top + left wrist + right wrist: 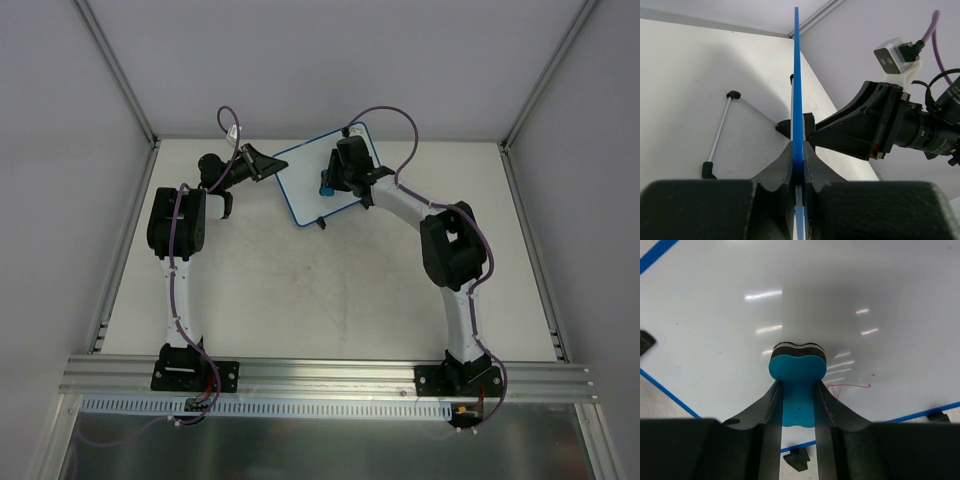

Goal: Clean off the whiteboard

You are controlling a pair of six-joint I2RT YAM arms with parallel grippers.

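- Whiteboard (303,188) at far middle of table (330,300).
- Left gripper (798,159) at whiteboard's left edge, jaws clamped on blue rim: braces board against wiping push.
- Right gripper (798,385) over whiteboard face, jaws clamped on blue eraser (797,367), felt toward board. Contact likely, not certain.
- Red marks (852,386) just right of eraser, unwiped: job unfinished.

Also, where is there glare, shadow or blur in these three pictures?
Right wrist view: bright streaks of glare on the whiteboard, a soft grey shadow above the eraser, the right gripper dark and blurred. Left wrist view: the left gripper out of focus, a broad shadow on the table beside the whiteboard. Top external view: even light, only faint shadows.
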